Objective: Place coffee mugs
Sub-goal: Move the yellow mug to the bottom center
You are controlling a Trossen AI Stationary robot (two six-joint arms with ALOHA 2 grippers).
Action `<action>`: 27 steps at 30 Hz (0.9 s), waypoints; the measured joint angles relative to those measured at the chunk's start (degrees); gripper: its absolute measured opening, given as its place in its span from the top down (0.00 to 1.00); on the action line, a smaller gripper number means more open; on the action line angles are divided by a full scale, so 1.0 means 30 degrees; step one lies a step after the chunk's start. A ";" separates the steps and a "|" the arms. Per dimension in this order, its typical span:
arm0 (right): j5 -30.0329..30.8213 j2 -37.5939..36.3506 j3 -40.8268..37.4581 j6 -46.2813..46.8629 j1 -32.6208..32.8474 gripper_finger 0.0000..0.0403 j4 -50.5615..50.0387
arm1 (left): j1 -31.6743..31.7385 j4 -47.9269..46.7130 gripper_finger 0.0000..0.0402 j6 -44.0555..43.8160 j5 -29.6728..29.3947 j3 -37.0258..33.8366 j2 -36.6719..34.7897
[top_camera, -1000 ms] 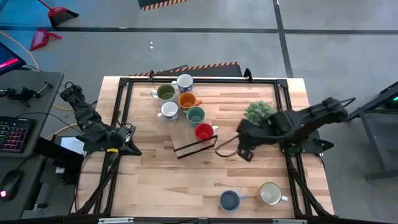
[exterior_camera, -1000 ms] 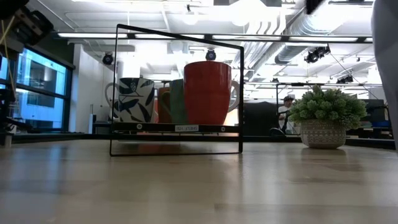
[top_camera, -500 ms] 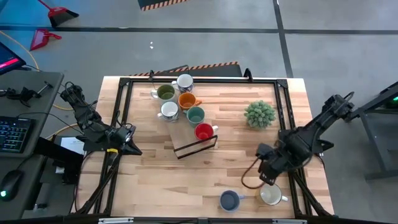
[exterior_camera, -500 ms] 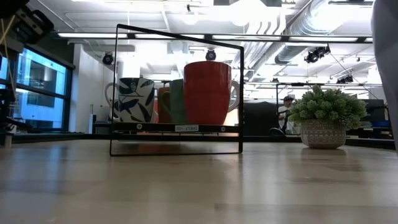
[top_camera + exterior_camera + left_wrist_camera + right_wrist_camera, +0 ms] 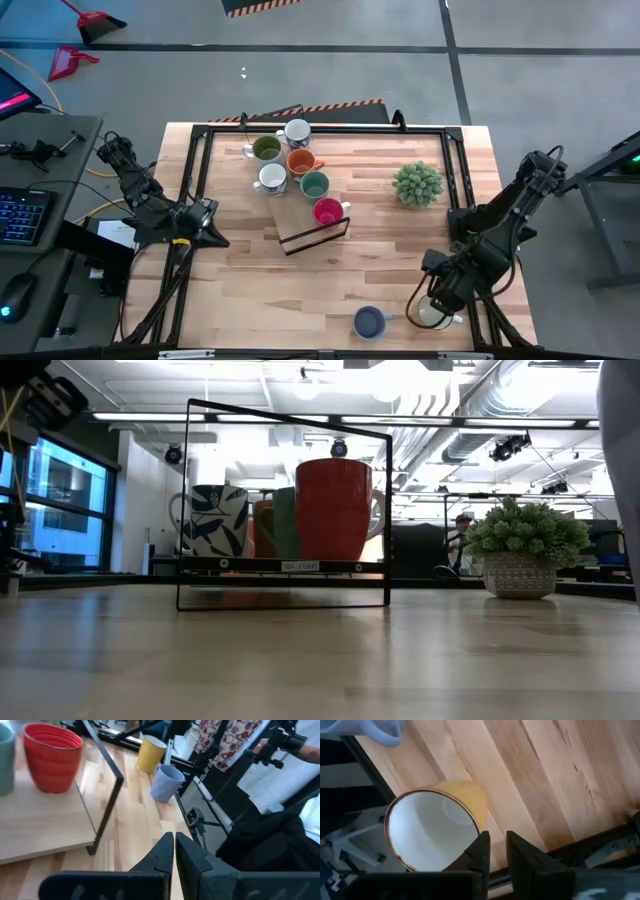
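Observation:
Six mugs stand together at the black wire rack point(image 5: 315, 232): olive green point(image 5: 266, 150), patterned white point(image 5: 297, 132), orange point(image 5: 302, 162), white point(image 5: 272, 178), teal point(image 5: 315, 185) and red point(image 5: 327, 211). A blue mug point(image 5: 370, 322) and a cream-yellow mug point(image 5: 437, 314) stand upright near the front edge. My right gripper point(image 5: 440, 296) hangs over the cream-yellow mug point(image 5: 430, 827). Its fingers are a little apart, just outside the rim point(image 5: 477, 825). My left gripper point(image 5: 174, 839) is shut and empty at the table's left edge point(image 5: 207, 226). My right gripper points down beside the cream-yellow mug's rim point(image 5: 476, 822). One finger point(image 5: 481, 847) shows against the mug's outer wall. I cannot tell whether it touches the mug. The mug stands upright on the table.
A spiky green potted plant point(image 5: 417, 183) stands at the right, behind my right arm. A black frame point(image 5: 455, 180) runs round the tabletop. Bare wood lies between the rack and the two front mugs. People and equipment show beyond the table.
My right gripper has gone from beside the rack and red mug toward the table's near right corner, turning as it went, and now stands over the cream-yellow mug. No mug has moved.

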 joint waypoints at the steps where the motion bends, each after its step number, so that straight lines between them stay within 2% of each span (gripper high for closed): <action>1: -0.0132 0.0000 0.0000 0.0000 0.0030 0.89 0.0008 | 0.0000 0.0000 0.98 0.0006 -0.0207 0.0000 0.0000; 7: -0.1125 0.0000 0.0000 -0.0236 0.0045 0.80 -0.0006 | 0.0000 -0.0006 0.98 0.0029 -0.1273 0.0000 0.0000; 13: -0.0020 0.0000 0.0000 -0.0683 0.0066 0.70 -0.0084 | 0.0000 -0.0005 0.98 0.0022 -0.1360 0.0000 0.0000; 17: 0.0383 0.0049 0.0000 -0.1600 0.0059 0.69 -0.0048 | 0.0000 -0.0007 0.98 -0.0027 -0.1360 0.0000 0.0000; 27: -0.0156 0.1620 -0.0007 -0.2609 0.0103 0.69 0.0437 | -0.0003 -0.0007 0.98 0.0003 -0.1360 0.0000 0.0000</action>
